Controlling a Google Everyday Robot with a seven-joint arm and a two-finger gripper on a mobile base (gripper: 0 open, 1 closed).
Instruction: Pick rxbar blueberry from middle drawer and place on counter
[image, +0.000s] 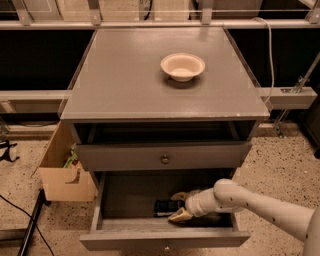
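The middle drawer (125, 200) is pulled out at the bottom of the cabinet, with a plain grey floor. The rxbar blueberry (165, 207), a flat dark bar, lies on that floor near the front. My gripper (175, 206) reaches into the drawer from the right on a white arm. Its yellowish fingers (181, 215) stand on either side of the bar's right end. The counter (130, 75) above is broad and grey.
A white bowl (182, 66) sits on the counter at the back right. The upper drawer (164, 156) with a round knob is just above my arm. An open cardboard box (62, 172) stands on the floor to the left. A cable (20, 215) runs over the floor.
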